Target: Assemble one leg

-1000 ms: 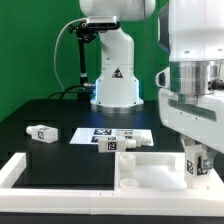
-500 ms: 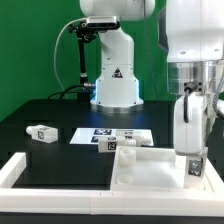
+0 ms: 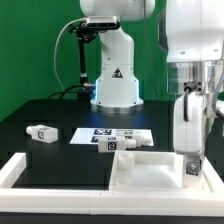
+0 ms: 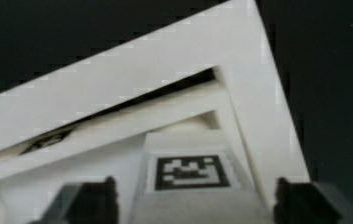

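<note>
The leg (image 3: 192,167), a small white block with a black-and-white tag, stands upright at the right end of the large white tray-like panel (image 3: 150,172). My gripper (image 3: 191,158) comes straight down onto it, with a finger at each side of the block. In the wrist view the leg's tagged face (image 4: 191,172) fills the gap between my two dark fingers (image 4: 84,203), and the panel's corner rim (image 4: 137,85) lies beyond it. The gripper (image 4: 194,205) is opening around the leg.
Another leg (image 3: 42,132) lies on the black table at the exterior view's left. Two more legs (image 3: 110,142) (image 3: 131,143) lie by the marker board (image 3: 92,133). A white L-shaped fence (image 3: 20,172) borders the front left. The arm's base (image 3: 115,85) stands behind.
Since a second ago my wrist has turned about its vertical axis over the leg, so the gripper now shows side-on. Only my fingers have moved in the last half second.
</note>
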Robot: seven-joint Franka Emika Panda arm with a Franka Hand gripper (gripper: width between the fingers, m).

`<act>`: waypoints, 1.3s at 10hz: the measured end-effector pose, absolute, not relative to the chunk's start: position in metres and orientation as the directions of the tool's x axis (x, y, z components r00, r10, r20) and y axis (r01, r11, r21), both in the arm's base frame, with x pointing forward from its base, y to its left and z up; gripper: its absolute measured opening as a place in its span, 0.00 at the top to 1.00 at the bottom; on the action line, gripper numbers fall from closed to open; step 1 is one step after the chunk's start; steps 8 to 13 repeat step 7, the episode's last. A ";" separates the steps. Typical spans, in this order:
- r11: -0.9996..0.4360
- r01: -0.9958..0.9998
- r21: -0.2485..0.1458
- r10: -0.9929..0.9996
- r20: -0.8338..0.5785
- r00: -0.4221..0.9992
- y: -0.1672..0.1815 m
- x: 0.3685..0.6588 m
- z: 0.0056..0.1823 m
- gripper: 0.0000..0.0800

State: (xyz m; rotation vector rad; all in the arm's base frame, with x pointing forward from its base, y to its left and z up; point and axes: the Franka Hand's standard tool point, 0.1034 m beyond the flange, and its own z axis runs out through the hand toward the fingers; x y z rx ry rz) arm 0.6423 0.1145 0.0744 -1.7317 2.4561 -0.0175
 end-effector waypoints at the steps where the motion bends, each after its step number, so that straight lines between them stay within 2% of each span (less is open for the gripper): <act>1: 0.317 -0.943 -0.100 -0.945 -0.117 -0.305 0.118 0.644 0.088 0.29; 2: 0.303 -0.946 -0.119 -0.949 -0.131 -0.287 0.118 0.648 0.104 0.21; 3: 0.303 -0.944 -0.131 -0.948 -0.141 -0.285 0.116 0.650 0.115 0.19; 13: 0.294 -0.947 -0.130 -0.951 -0.137 -0.276 0.117 0.650 0.112 0.19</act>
